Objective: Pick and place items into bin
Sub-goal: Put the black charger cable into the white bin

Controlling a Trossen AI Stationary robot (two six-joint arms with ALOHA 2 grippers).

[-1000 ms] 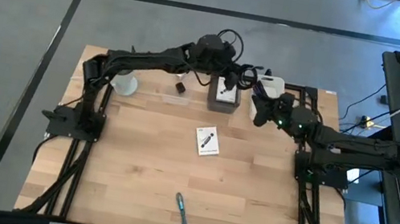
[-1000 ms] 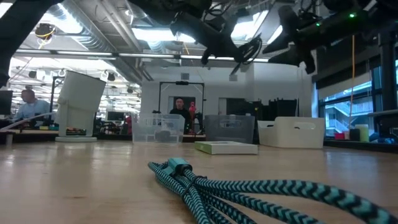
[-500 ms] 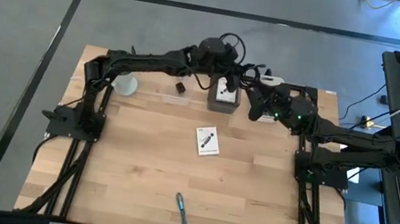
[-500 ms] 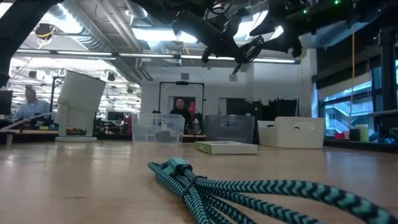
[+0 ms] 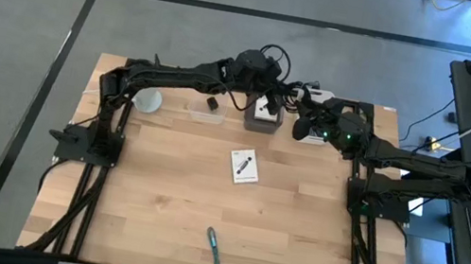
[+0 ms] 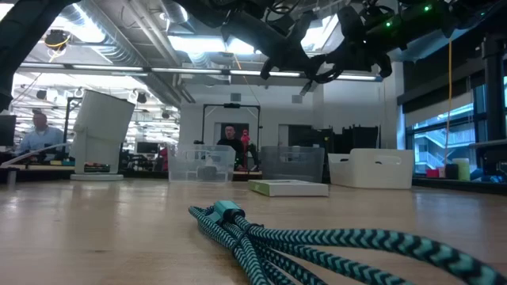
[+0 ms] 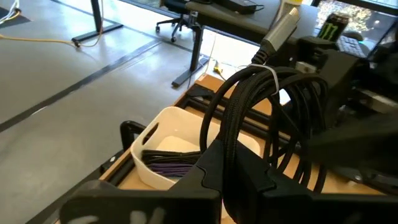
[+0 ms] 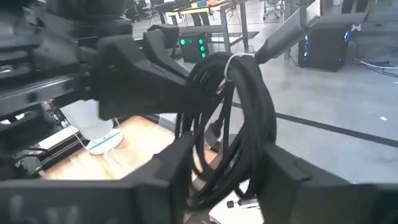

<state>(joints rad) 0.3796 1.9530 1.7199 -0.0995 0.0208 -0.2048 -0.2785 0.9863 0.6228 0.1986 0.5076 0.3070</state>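
Observation:
My left gripper (image 5: 273, 89) is shut on a black coiled cable (image 7: 273, 112), bound with a white tie, high above the far bins. My right gripper (image 5: 297, 123) is open. Its fingers stand on either side of the same coil (image 8: 239, 118); I cannot tell whether they touch it. A white bin (image 7: 155, 140) below holds a dark purple cable. A white card with a black part (image 5: 245, 166) lies flat at mid-table. A teal braided cable (image 5: 214, 251) lies near the front edge. My left gripper pinches a bundle of the coil's strands (image 7: 227, 134) between its two fingers, at the coil's end nearest the gripper. It reaches in from the table's left. The coil is lifted clear of table and bins, and the rest of its loop stands out beyond the fingertips.
A grey bin (image 5: 264, 118) with a white card in it stands under the left gripper, next to the white bin (image 5: 322, 99). A white cup (image 5: 147, 98) and a small black item (image 5: 211, 103) sit at the far left. People show in the room behind.
My right gripper has moved toward the table's left and far edge, up to the held coil, and its fingers now straddle the coil. My left gripper has shifted slightly toward the right with the cable, which stays lifted.

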